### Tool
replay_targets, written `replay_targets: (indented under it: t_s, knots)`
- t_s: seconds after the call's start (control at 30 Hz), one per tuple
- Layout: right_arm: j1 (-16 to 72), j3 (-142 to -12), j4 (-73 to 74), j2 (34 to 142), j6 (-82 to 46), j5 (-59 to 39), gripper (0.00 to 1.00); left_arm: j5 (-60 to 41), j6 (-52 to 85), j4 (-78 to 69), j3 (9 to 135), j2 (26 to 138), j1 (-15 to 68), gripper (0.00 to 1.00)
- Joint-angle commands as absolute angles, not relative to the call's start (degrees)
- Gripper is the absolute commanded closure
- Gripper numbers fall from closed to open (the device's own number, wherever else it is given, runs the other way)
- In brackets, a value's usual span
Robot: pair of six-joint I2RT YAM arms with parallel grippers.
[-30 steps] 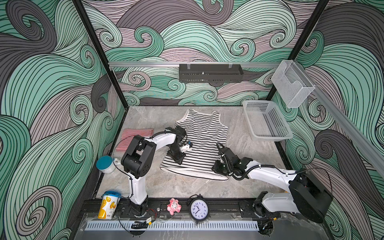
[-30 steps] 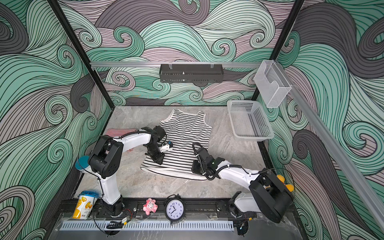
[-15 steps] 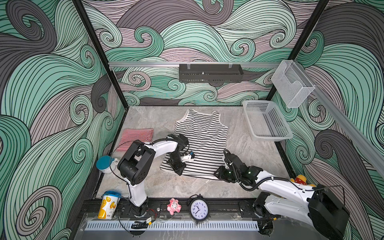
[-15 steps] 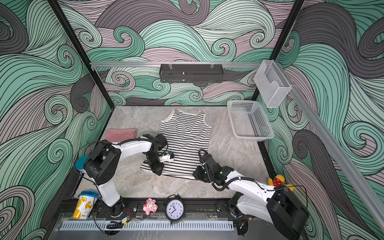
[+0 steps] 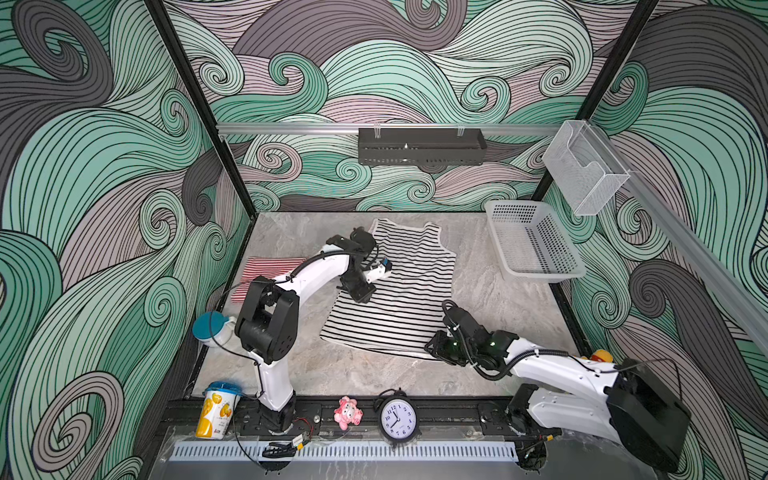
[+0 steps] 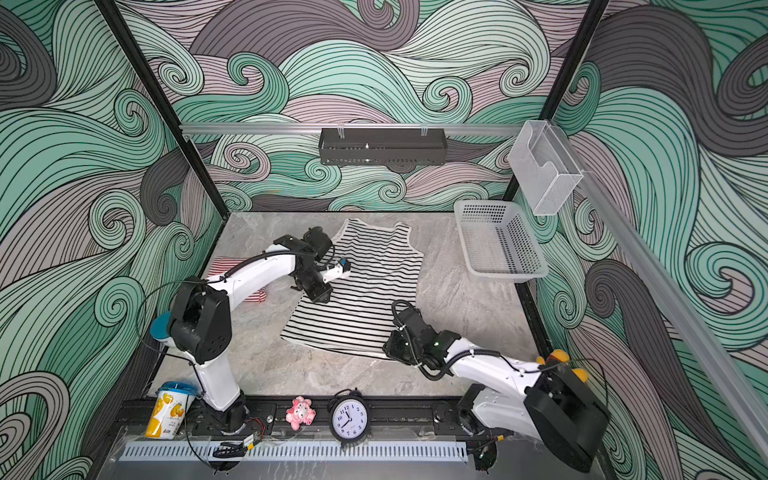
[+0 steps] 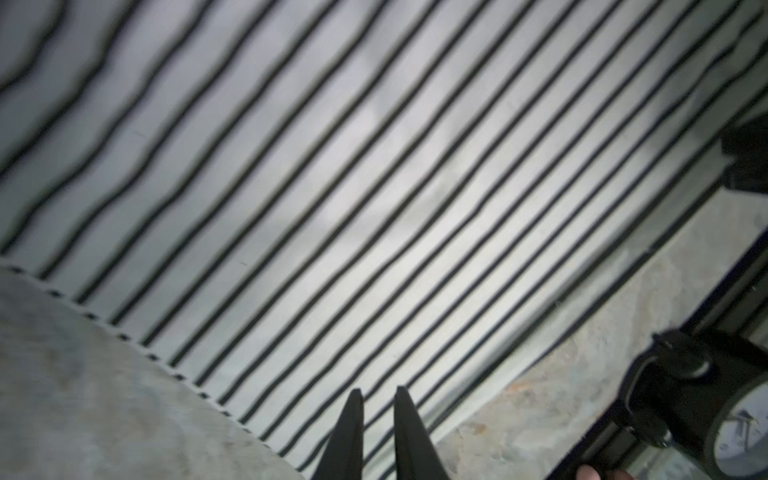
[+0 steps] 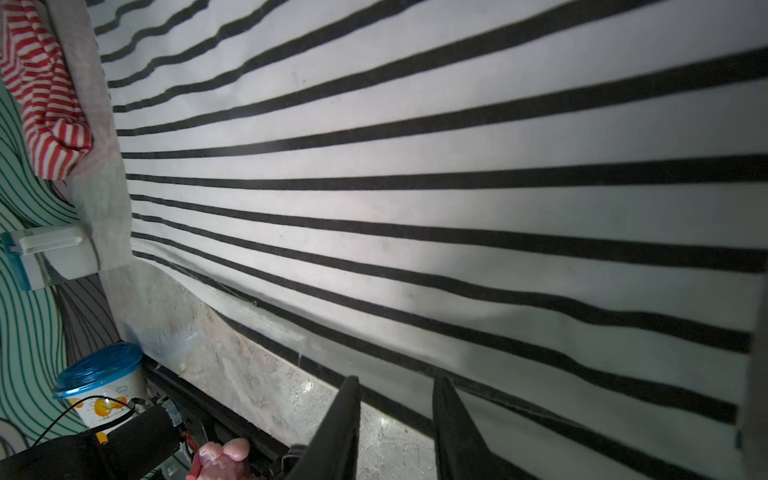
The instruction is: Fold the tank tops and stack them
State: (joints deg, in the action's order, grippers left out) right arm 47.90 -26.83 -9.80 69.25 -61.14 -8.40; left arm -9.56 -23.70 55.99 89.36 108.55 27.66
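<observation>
The black-and-white striped tank top (image 5: 409, 291) (image 6: 370, 286) lies spread flat in the middle of the table, straps toward the back wall. The red-and-white striped tank top (image 5: 270, 268) (image 8: 45, 95) lies folded at the left, partly behind my left arm. My left gripper (image 5: 359, 294) (image 7: 377, 395) hovers over the black-and-white top's left edge, its jaws a narrow gap apart with nothing between them. My right gripper (image 5: 432, 348) (image 8: 395, 380) is low at the right corner of the hem, open and empty, its fingertips over the hem edge and bare table.
A white perforated basket (image 5: 536, 272) stands at the back right. On the front rail are a clock (image 5: 397, 419), a pink toy (image 5: 348, 412) and a yellow cup (image 5: 216, 411). A blue-lidded white container (image 5: 210, 328) is at the left edge.
My right gripper has drawn toward the front, down to the hem's right corner. My left gripper slid forward along the top's left edge, then rose and moved toward the back wall, past where it started. The top has barely shifted.
</observation>
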Motion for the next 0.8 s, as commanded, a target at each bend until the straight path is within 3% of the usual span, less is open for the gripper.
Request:
replay_targets:
  t_s: [0.0,0.2,0.37,0.53,0.77]
  knots:
    - [50.6,-29.8,-9.8,71.9,-62.7,-4.3,0.68,-4.6,-20.7,51.9,97.5,117.1,25.6,0.82]
    - [53.6,-28.9,-12.7,71.7,-66.0,-0.7,0.68,-1.5,-19.8,53.9,119.4,134.2,23.8,0.82]
    - [53.7,-27.5,-17.1,68.1,-67.2,2.3,0.67,3.1,-19.6,54.0,128.8,143.1,22.7,0.82]
    - [49.9,-27.2,-25.4,63.8,-66.4,4.3,0.60,3.9,-18.9,54.5,126.1,143.4,21.8,0.82]
    - [39.4,-27.2,-25.0,61.1,-62.0,-1.2,0.58,5.6,-18.7,50.3,111.0,135.9,21.7,0.82]
